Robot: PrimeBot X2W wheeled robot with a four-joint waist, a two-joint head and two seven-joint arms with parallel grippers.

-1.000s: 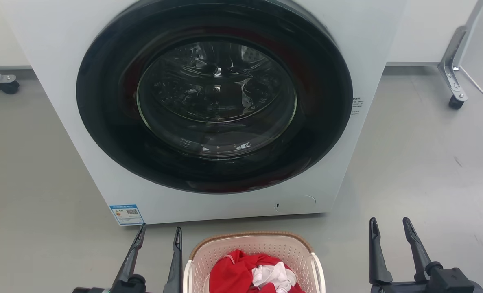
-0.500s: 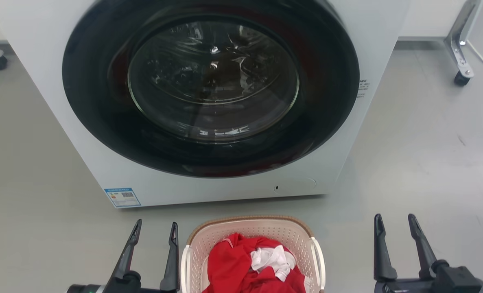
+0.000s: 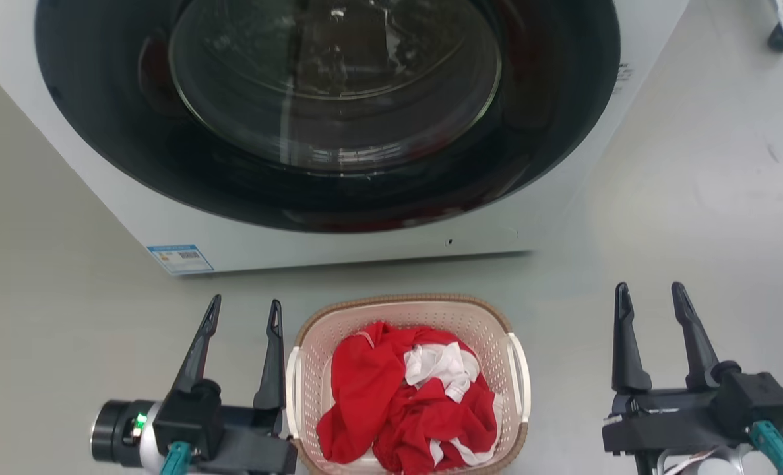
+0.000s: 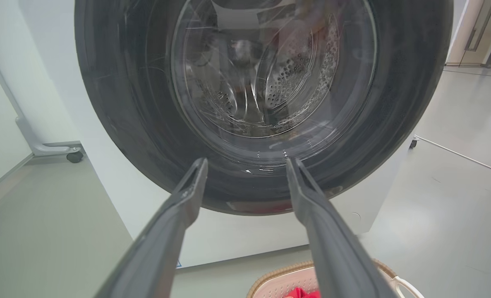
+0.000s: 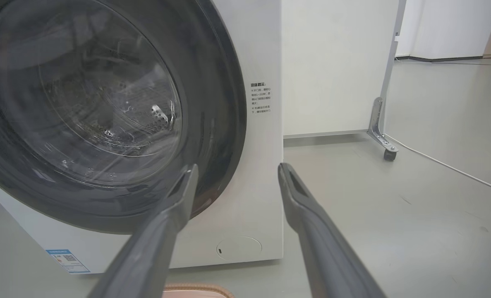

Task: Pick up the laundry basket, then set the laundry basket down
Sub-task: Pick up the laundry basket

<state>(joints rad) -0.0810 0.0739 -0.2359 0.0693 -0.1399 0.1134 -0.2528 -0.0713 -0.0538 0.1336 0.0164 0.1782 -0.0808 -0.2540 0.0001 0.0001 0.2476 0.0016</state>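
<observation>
Cream laundry basket [image 3: 477, 330] sits on the floor [image 3: 68, 330], untouched. Left end effector [image 3: 245, 303] and right end effector [image 3: 650, 289] flank it, spread wide, likely readying to lift.

White front-loading washing machine [image 3: 328, 112] stands on a smooth grey floor [image 3: 694, 198], its round dark glass door shut. Blue-edged label [image 3: 180, 258] at its lower front corner. White wall panel [image 5: 332, 62] behind, with a metal leg on a caster [image 5: 384, 145] at its edge. White cable [image 5: 448, 165] lies on the floor. Lighting even.
</observation>
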